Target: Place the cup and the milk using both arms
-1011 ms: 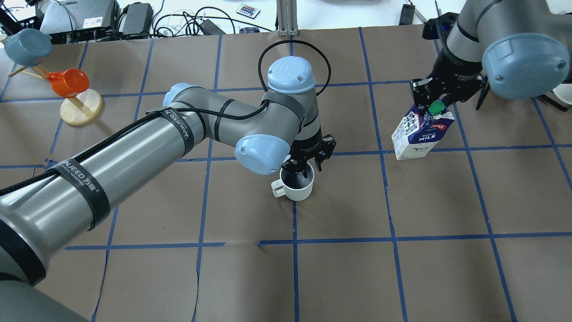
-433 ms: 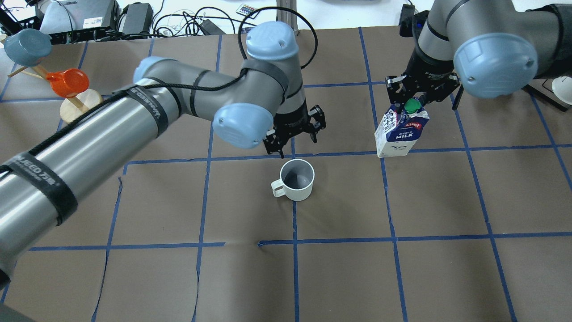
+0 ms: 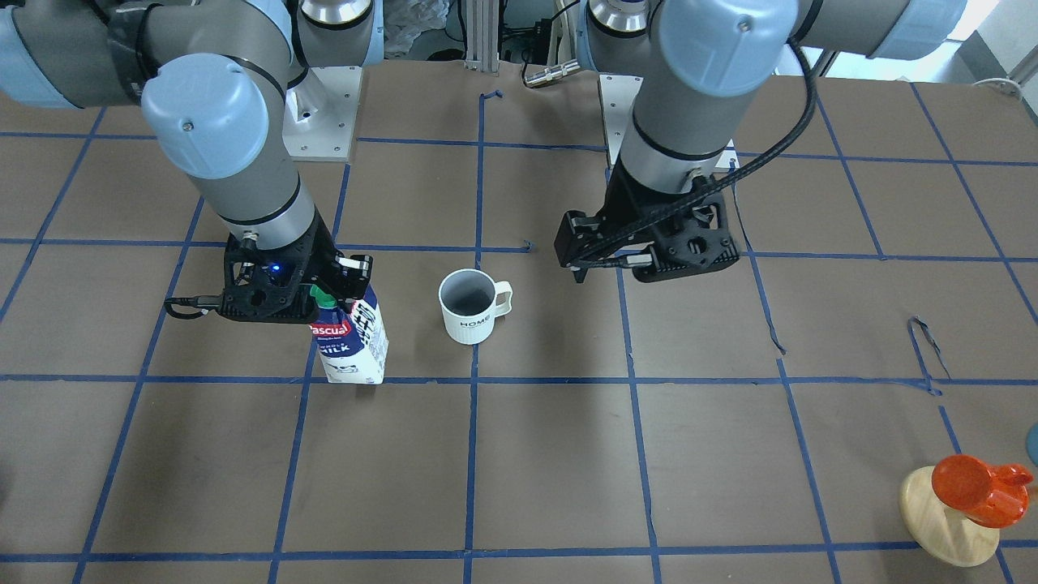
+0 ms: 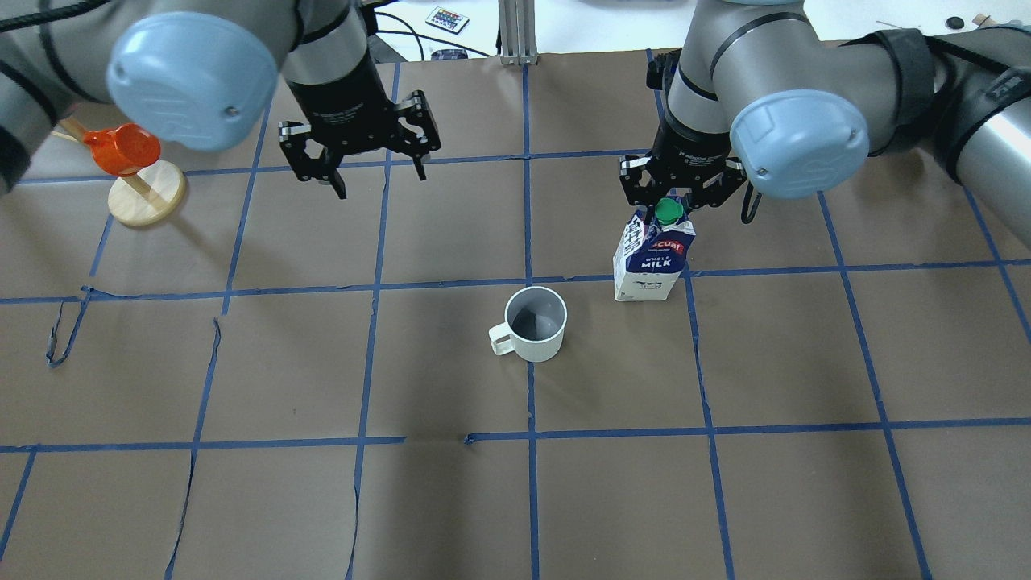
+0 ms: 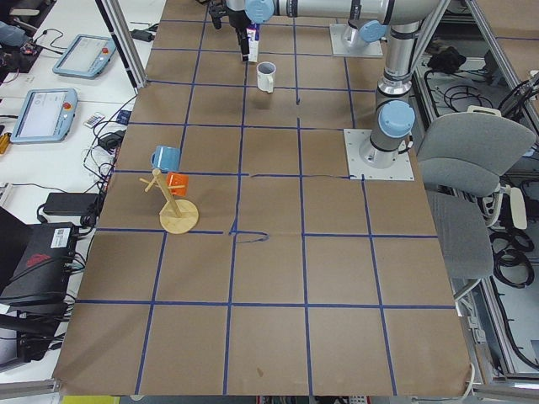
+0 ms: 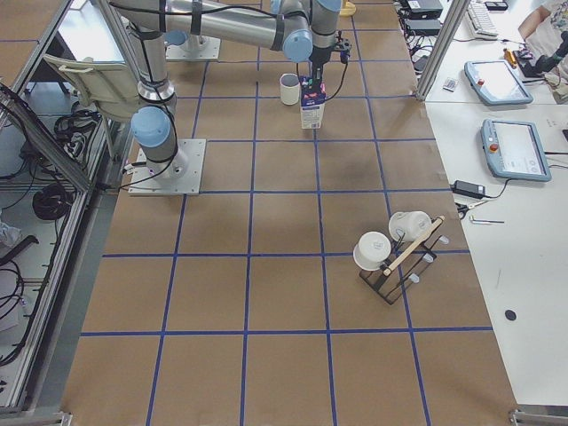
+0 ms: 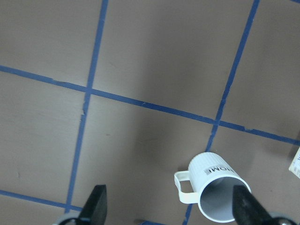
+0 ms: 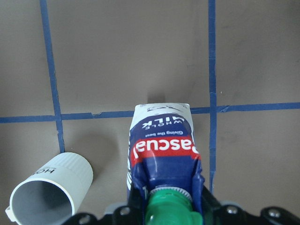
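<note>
- Front-facing: the cup [image 3: 469, 307] stood upright on the table [image 3: 568, 454], mouth up, handle toward the robot's left. The milk [image 3: 354, 345] was held near it, not touching.
- Overhead: the left gripper [image 4: 378, 176] hung wide open and empty, well apart from the cup. The right gripper [image 4: 670, 203] clamped the milk's gable, long axis vertical, cap up.
- Right wrist: the carton seemed just above the table, though that was unclear. The next move was likely to carry the milk closer to the cup.
</note>
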Action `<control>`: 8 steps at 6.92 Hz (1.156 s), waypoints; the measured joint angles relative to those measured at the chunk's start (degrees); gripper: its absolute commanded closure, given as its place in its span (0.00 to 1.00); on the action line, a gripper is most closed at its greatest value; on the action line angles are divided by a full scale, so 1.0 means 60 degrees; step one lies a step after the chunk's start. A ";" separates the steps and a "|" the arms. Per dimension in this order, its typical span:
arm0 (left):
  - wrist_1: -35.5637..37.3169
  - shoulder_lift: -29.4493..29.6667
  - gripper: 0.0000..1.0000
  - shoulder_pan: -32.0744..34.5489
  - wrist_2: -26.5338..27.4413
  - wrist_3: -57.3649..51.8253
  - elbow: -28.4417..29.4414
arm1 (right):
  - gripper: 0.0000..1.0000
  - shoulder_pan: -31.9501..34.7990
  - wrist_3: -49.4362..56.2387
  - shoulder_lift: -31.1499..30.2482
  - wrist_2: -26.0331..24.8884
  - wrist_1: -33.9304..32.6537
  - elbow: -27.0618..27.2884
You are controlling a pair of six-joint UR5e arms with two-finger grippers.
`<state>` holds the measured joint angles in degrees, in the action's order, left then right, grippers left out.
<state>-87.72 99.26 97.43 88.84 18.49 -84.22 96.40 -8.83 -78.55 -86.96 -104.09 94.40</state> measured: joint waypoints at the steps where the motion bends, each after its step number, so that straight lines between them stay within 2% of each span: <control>1: -0.0011 -0.0474 0.04 -0.0228 0.0078 -0.0711 -0.0493 | 0.82 0.0157 -0.0088 0.0030 0.0105 0.0001 0.0002; 2: 0.0378 -0.0954 0.00 -0.0412 0.0174 -0.1318 -0.1181 | 0.81 0.0298 -0.0160 0.0045 0.0259 0.0007 0.0020; 3: 0.0961 -0.1263 0.00 -0.0632 0.0278 -0.1736 -0.1686 | 0.82 0.0434 -0.0210 0.0059 0.0341 0.0015 0.0042; 4: 0.1278 -0.1383 0.00 -0.0838 0.0353 -0.2075 -0.1844 | 0.81 0.0579 -0.0241 0.0118 0.0368 0.0016 0.0051; 8: 0.0397 -0.0985 0.00 -0.1029 0.0391 -0.2402 -0.0789 | 0.80 0.0941 -0.0373 0.0369 0.0386 0.0014 0.0053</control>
<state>-85.34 93.35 91.25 91.19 4.08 -88.95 102.04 -11.07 -76.33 -84.65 -104.01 94.71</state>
